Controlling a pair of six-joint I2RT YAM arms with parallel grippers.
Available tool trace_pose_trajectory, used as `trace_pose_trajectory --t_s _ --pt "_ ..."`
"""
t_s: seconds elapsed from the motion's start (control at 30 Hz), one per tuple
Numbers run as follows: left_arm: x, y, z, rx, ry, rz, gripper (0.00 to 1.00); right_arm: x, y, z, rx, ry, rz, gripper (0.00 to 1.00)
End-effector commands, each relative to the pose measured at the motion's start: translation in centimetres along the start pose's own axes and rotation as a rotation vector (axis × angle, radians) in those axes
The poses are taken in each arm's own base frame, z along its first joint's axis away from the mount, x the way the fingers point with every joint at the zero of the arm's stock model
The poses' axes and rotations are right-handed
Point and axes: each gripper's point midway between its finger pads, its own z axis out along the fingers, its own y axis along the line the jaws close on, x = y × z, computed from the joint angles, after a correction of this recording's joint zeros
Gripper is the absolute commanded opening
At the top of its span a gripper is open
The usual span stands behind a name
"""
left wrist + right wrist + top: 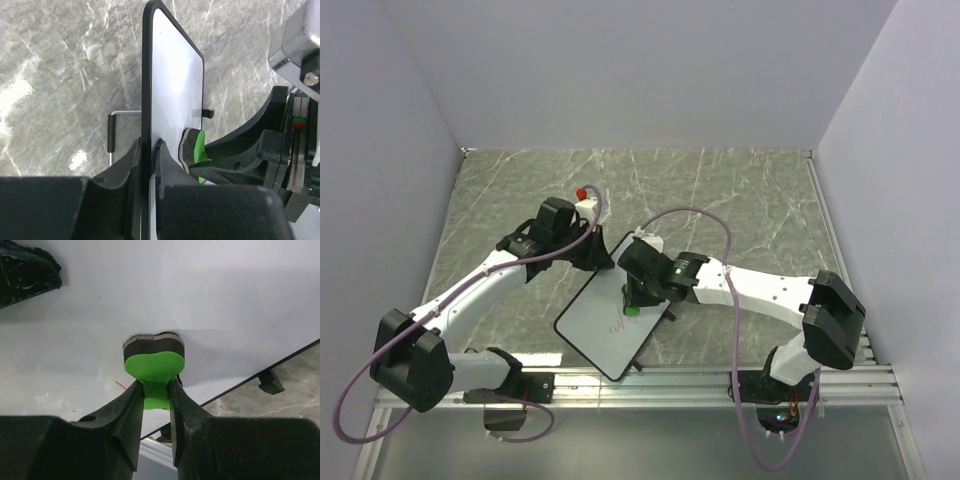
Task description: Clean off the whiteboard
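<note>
The whiteboard (600, 335) lies tilted on the marble table, with a glossy white face and a thin black rim. My left gripper (595, 255) is shut on its far edge, and in the left wrist view the fingers (149, 145) pinch the rim of the board (175, 75). My right gripper (635, 298) is shut on the stem of the green eraser (154, 362), whose dark felt pad is pressed on the board face (150, 290). The eraser also shows in the left wrist view (199, 145). A small red stroke (120, 385) lies beside the eraser, and faint red marks (618, 325) sit below it.
A metal rail (720, 378) runs along the near table edge, just beyond the board's near corner. White walls close in the back and both sides. A thin wire stand (111, 132) sticks out behind the board. A black foot (270, 382) shows under its edge.
</note>
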Motion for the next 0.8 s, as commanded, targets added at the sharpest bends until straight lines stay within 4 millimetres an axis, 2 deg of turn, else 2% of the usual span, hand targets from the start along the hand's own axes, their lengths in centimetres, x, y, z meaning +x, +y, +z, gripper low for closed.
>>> trace_pose_trajectory --t_s 0.0,0.03,0.1,0.13,0.17,0.23,0.3,0.37,0.47,0.5,0.53,0.57,0.6,0.7,0.77 --pt "0.3 0.2 -0.3 -0.034 -0.012 0.063 0.00 -0.5 -0.6 0.7 0.012 -0.059 0.046 0.00" --pt "0.3 0.1 -0.3 -0.032 -0.012 0.063 0.00 0.3 -2.1 1.2 0.047 -0.048 0.057 0.00" --pt "0.3 0.1 -0.3 -0.033 -0.012 0.065 0.00 0.7 -3.7 1.2 0.065 -0.052 0.101 0.00" --pt "0.2 0.1 -0.2 -0.033 -0.012 0.066 0.00 1.9 -5.7 1.7 0.110 -0.026 0.119 0.00" --pt "0.3 0.1 -0.2 -0.034 -0.009 0.065 0.00 2.0 -7.0 2.0 0.140 -0.021 0.165 0.00" --pt "0.3 0.1 -0.2 -0.031 -0.009 0.067 0.00 3.0 -9.0 2.3 0.185 0.008 0.185 0.00" --pt "0.3 0.1 -0.1 -0.033 -0.008 0.066 0.00 3.2 -9.3 2.4 0.196 0.010 0.179 0.00" --pt "0.4 0.1 -0.1 -0.032 -0.008 0.067 0.00 3.1 -8.4 2.4 0.175 0.014 0.157 0.00" --pt "0.2 0.0 -0.3 -0.035 -0.019 0.069 0.00 2.0 -5.3 1.7 0.123 -0.003 0.086 0.00" --pt "0.2 0.0 -0.4 -0.037 -0.018 0.069 0.00 2.4 -4.3 1.6 0.122 0.005 0.044 0.00" --pt "0.2 0.1 -0.4 -0.043 -0.026 0.071 0.00 0.6 -1.9 0.8 0.079 -0.032 0.033 0.00" --pt "0.1 0.1 -0.6 -0.045 -0.031 0.072 0.00 0.3 -0.7 0.5 0.060 -0.036 -0.003 0.00" --pt "0.0 0.1 -0.7 -0.047 -0.038 0.073 0.00 -0.3 2.0 -0.2 0.009 -0.050 -0.034 0.00" --pt "0.1 0.1 -0.7 -0.044 -0.038 0.070 0.00 -0.7 6.1 -0.9 -0.073 -0.059 -0.111 0.00" --pt "0.2 0.1 -0.5 -0.043 -0.029 0.064 0.00 0.4 7.8 -1.0 -0.107 -0.040 -0.167 0.00"
